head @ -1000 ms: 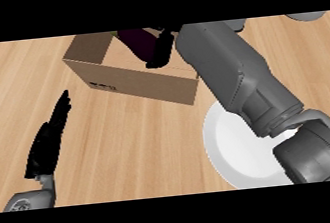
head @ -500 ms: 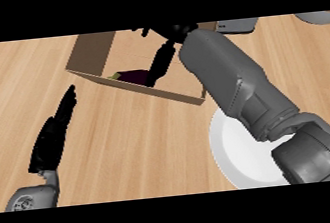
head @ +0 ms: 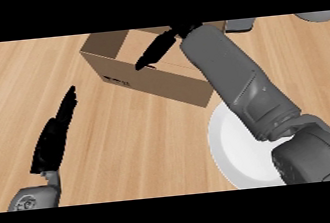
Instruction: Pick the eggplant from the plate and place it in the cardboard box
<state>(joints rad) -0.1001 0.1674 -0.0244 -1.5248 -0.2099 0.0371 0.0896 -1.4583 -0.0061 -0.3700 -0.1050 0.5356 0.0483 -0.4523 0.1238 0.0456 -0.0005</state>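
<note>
Two hands show over the light wooden counter. At the far left, the left hand rises from its grey wrist at the lower edge. Its black fingers are straight and close together, pointing up and slightly right. It holds nothing and touches nothing, and it stands well apart from the box.

Right of it, towards the top middle, the cardboard box stands open-topped with one corner turned towards the viewer. A small dark print marks its near wall. The right hand hangs over the box's opening. Its fingers are stretched out narrow and fairly straight, slanting down and left, with the tips at the level of the near rim. Nothing shows between the fingers.

The eggplant cannot be seen. The box's near wall hides most of the inside, so I cannot tell whether it lies in there.

The right grey forearm runs from the box down to the lower right corner and crosses over the white plate. The plate lies just beside the box's right corner, and the part of it left of the arm is plain white.
</note>
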